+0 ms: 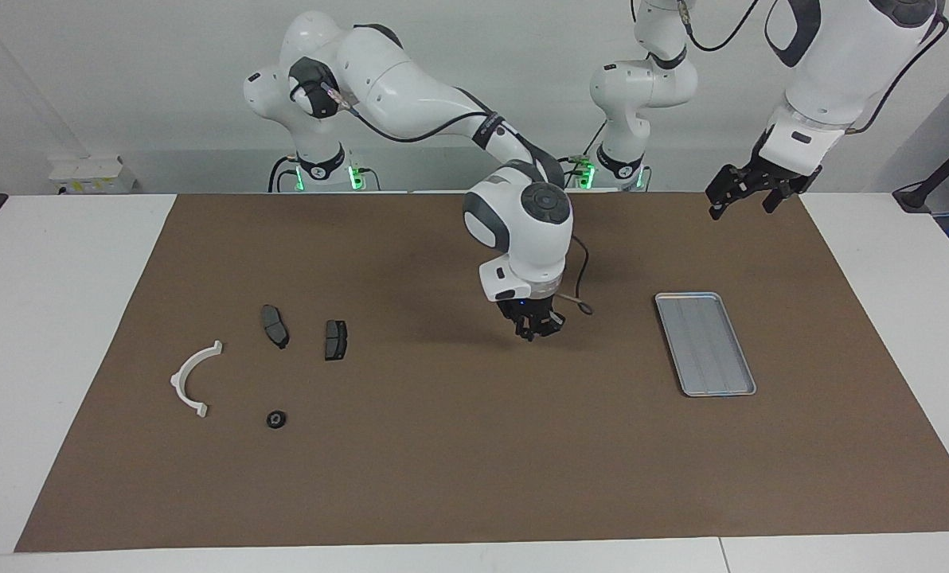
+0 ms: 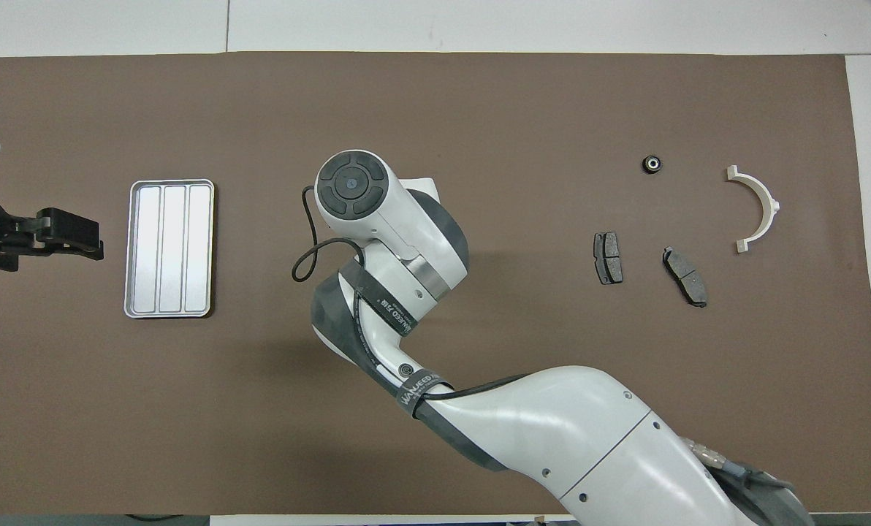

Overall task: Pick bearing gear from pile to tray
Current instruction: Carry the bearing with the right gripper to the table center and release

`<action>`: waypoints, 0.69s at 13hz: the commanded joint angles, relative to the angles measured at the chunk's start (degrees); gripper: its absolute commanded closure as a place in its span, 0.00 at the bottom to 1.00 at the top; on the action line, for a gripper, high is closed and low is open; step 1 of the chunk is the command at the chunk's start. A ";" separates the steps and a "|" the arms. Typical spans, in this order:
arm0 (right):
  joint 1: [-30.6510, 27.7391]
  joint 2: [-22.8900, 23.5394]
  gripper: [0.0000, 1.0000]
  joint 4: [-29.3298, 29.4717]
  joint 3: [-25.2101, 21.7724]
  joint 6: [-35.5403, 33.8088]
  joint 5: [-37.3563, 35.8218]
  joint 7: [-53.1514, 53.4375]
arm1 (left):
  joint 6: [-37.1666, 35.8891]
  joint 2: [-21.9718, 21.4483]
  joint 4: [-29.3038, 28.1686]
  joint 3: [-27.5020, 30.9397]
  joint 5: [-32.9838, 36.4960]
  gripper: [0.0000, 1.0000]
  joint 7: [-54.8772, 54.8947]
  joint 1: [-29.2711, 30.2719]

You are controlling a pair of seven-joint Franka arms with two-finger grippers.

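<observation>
One small black round bearing gear [image 1: 276, 419] lies in the pile, far from the flat silver-grey metal tray [image 1: 705, 344]. Your right gripper [image 1: 536, 325], fingers shut, hangs over bare mat between them; whether it carries a gear, you can't tell. Next, lower to the mat and open there; left gripper [image 1: 749, 196] waits open.

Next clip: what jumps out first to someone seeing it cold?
The right arm, stretched out over the middle of the brown mat, its shut hand low between the pile and the silver tray. The tray is empty, and one black gear lies by the white bracket. The left hand waits raised, open.
</observation>
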 commanded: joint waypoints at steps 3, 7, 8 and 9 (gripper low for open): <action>-0.25 3.02 1.00 0.21 0.19 4.59 -1.24 1.00 | 0.38 -1.49 -1.60 0.21 -0.66 0.00 0.07 -0.01; 0.45 4.17 1.00 0.30 0.19 5.30 -2.47 1.01 | 0.38 -1.49 -1.60 0.21 -0.66 0.00 0.07 -0.09; 0.45 4.17 1.00 0.21 0.19 5.91 -2.47 0.92 | 0.38 -1.49 -1.60 0.21 -0.66 0.00 0.07 -0.09; 0.45 4.17 1.00 0.21 0.19 6.27 -2.47 0.92 | 0.38 -1.49 -1.60 0.21 -0.66 0.00 0.07 -0.09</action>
